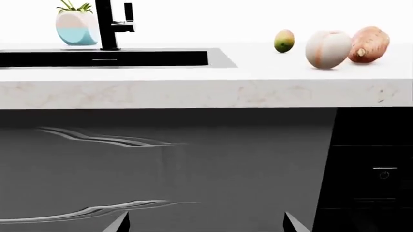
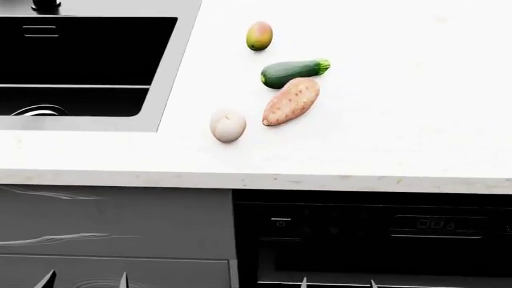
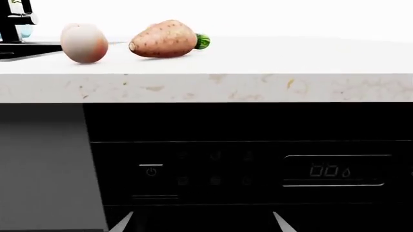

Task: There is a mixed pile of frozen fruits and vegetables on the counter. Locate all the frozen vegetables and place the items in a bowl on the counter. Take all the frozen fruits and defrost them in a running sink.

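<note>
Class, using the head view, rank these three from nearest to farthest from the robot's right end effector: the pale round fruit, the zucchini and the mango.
The right end effector sits low, below the counter edge.
1. Pale round fruit, closest to the counter's front edge, beside the sink.
2. Zucchini, farther back, behind the sweet potato.
3. Mango, farthest back on the counter.

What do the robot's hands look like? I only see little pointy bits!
Only the fingertips show. The left gripper and the right gripper each appear as two small pale grey, pointed, wedge-shaped tips at the picture's edge, in front of the dark cabinets. No arms, cables or markings are in view.
</note>
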Motion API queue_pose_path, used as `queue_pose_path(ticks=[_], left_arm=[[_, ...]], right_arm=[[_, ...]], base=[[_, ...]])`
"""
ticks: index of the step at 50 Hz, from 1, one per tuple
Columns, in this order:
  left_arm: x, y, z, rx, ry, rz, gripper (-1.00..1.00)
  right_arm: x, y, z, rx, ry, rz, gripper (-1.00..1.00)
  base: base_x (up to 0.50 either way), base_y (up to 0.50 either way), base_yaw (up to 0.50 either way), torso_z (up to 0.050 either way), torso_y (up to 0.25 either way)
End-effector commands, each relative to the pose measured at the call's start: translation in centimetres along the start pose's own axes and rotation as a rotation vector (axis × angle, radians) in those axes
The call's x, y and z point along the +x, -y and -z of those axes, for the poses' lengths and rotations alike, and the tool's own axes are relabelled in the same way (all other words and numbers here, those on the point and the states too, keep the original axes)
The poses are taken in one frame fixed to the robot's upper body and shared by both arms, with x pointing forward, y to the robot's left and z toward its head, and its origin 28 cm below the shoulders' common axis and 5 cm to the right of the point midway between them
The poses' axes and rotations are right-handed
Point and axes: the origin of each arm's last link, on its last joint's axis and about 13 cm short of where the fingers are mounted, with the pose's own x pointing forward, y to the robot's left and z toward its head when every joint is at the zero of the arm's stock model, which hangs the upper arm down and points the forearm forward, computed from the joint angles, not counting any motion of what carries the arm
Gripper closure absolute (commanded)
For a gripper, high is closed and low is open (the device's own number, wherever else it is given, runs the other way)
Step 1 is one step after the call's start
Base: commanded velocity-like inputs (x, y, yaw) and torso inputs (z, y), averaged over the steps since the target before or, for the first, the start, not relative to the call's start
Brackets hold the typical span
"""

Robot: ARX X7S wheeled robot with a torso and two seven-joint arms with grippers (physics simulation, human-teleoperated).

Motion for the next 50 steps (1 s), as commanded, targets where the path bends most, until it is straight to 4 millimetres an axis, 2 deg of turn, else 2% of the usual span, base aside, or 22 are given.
queue_pose_path(ticks=[1,14,50], left_arm=[[-0.01,-0.04,0.07,0.011,-0.003,0.0,-1.0],[-0.06,-0.05,-0.02,0.014,0.017,0.003,-1.0],[-0.04,0.01,-0.1,0.028,0.039,0.014,-1.0]], right_arm=[[-0.02,-0.08,0.05,-0.002,-0.005,0.001,-1.0],[0.0,-0.07,0.0,-0.003,-0.007,0.007,-1.0],[0.0,-0.08,-0.04,-0.01,-0.006,0.013,-1.0]], base=[[0.0,0.0,0.0,0.0,0.0],[0.0,0.0,0.0,0.0,0.0],[0.0,0.0,0.0,0.05,0.0]])
